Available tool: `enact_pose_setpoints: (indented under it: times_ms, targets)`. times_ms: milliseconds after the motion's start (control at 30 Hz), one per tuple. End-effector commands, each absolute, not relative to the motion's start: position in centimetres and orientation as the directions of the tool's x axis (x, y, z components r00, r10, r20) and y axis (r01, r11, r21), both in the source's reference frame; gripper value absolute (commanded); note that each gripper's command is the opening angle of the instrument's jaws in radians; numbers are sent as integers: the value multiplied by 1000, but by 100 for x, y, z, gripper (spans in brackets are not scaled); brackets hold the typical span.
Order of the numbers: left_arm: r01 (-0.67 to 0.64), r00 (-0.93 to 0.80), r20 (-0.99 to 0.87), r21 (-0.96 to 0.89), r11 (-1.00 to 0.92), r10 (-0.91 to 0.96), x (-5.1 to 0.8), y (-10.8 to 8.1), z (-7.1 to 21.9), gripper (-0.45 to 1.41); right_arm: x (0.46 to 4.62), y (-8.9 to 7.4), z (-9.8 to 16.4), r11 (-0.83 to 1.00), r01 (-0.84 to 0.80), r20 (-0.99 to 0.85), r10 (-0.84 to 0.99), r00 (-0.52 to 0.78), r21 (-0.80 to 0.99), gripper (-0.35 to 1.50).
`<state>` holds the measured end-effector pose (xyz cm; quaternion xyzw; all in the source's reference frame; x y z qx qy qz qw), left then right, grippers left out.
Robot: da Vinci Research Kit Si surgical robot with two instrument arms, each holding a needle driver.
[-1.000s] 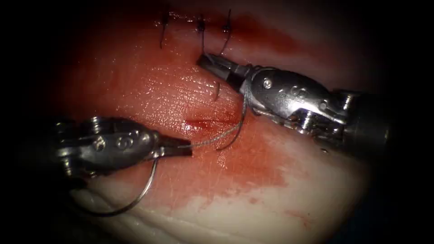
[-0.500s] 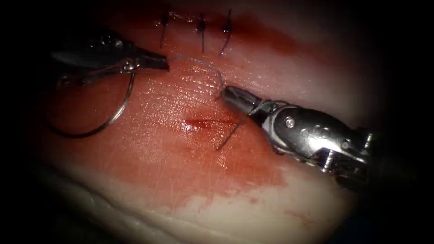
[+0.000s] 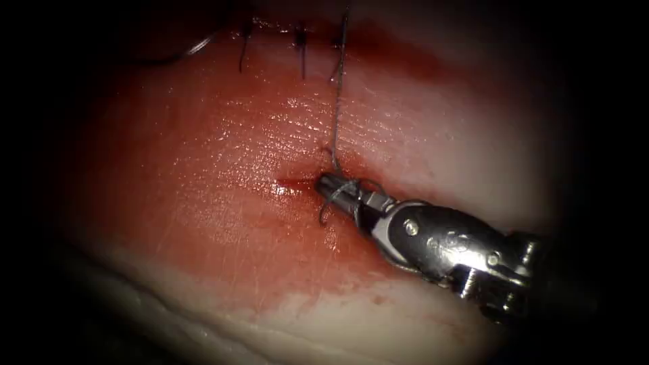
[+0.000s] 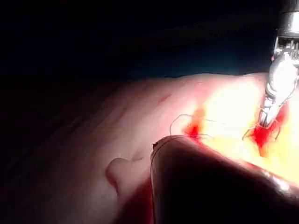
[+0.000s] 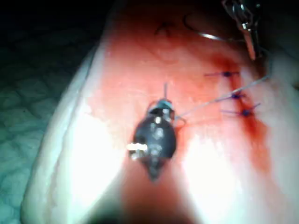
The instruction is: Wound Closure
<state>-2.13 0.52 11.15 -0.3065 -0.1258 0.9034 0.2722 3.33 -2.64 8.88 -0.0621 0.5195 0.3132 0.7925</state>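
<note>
Right tool (image 3: 327, 184) at small cut (image 3: 295, 184) on tissue (image 3: 203, 203), jaws closed on thread (image 3: 337, 101), strand wound around them; left tool's (image 5: 247, 28) jaw opening unclear, needle (image 5: 210, 35) alongside.

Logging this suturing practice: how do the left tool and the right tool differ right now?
The right tool grips thread low beside the open cut; the left tool holds the needle near its end, raised beyond the stitches, out of the tissue. Thread wraps the right tool, not the left tool. Both are shut.
</note>
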Motion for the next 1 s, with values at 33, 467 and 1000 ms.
enact_pose_setpoints:
  times_ms: [33, 467, 1000]
  targets:
    - [-424, -656, -491, -388, -818, 573, -218, 59, 1116, -45, 340, -268, 891, 798, -558, -862, 432, 265, 228, -35]
    - [-463, -631, -528, -331, -822, 568, -228, 100, 1101, -45, 333, -308, 902, 827, -506, -847, 437, 304, 245, -35]
    - [-491, -625, -570, -243, -837, 533, -223, 166, 1067, -45, 330, -349, 906, 862, -428, -835, 433, 340, 273, -35]
